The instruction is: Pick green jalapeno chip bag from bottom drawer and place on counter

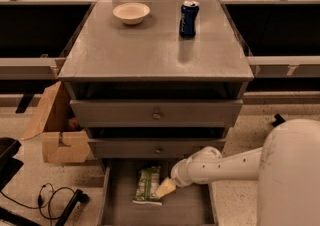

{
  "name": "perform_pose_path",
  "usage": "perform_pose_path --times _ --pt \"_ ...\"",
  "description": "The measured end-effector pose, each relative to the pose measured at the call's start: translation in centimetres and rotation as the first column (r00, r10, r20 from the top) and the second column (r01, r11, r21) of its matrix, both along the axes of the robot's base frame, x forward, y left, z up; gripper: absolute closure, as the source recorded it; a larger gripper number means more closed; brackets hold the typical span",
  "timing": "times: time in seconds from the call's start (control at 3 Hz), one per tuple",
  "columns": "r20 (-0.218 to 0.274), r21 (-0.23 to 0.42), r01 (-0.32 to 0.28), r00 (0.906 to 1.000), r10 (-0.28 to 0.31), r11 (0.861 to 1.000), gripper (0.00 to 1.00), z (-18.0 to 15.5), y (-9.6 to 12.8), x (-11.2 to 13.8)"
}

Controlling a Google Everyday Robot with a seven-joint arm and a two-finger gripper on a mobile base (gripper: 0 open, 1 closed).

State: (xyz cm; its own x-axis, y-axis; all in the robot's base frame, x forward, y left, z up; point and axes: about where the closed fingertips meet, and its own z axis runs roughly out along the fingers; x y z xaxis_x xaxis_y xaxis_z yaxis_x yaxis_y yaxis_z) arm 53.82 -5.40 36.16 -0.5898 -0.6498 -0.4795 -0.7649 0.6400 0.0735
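The green jalapeno chip bag [147, 185] lies flat on the floor of the open bottom drawer [185, 210], left of its middle. My gripper [165, 188] reaches in from the right on a white arm, and its tan tip is right at the bag's right edge, low in the drawer. The counter [150, 50] is the grey cabinet top above, with two shut drawers between it and the open one.
A white bowl [131, 12] and a blue soda can [188, 18] stand at the back of the counter. An open cardboard box [55, 125] sits on the floor left of the cabinet. Black cables [50, 197] lie at the lower left.
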Motion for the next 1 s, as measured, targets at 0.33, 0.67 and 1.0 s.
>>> perform_pose_path --times 0.33,0.67,1.0 --pt "-0.101 0.027 0.046 0.9940 -0.043 0.999 0.00 -6.8 0.8 -1.6" --pt "-0.108 0.068 0.133 0.9863 -0.125 0.989 0.00 -10.0 0.0 -1.1" --pt "-0.082 0.120 0.150 0.9867 -0.141 0.981 0.00 -9.4 1.1 -0.3"
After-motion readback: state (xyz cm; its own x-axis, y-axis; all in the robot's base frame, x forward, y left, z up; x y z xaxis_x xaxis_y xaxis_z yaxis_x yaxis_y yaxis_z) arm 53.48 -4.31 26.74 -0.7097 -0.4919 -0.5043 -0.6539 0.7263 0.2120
